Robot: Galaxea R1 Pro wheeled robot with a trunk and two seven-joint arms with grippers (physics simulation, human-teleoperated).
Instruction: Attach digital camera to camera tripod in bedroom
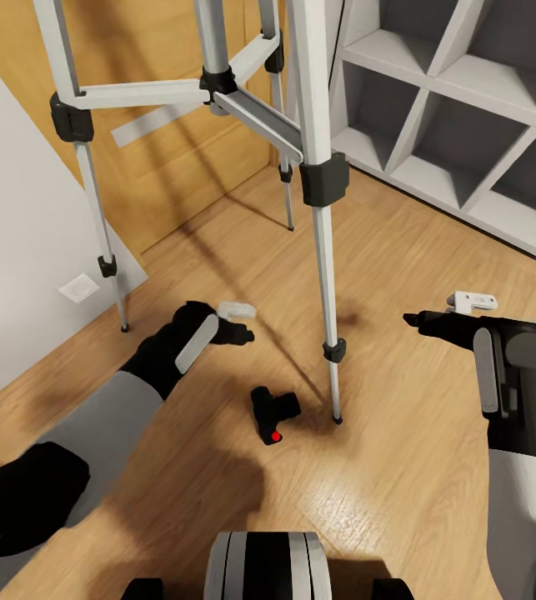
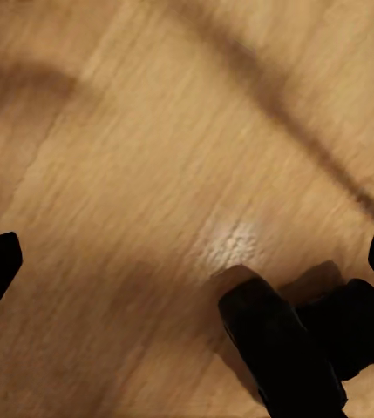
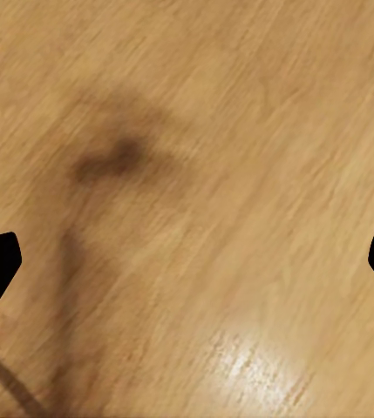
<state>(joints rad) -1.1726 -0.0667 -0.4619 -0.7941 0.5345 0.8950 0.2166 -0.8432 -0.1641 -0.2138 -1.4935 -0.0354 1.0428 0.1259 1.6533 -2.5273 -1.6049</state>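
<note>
Below left end effector [image 1: 238,333], digital camera [image 1: 273,412]

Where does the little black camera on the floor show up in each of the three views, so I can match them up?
Head view: the camera lies on the wood floor, low centre, beside the near tripod leg's foot.
Left wrist view: it sits in the lower right corner, cut by the edge.
Right wrist view: not in this picture, just floor and shadow.
Shared landmark: the light wood floor boards.
</note>
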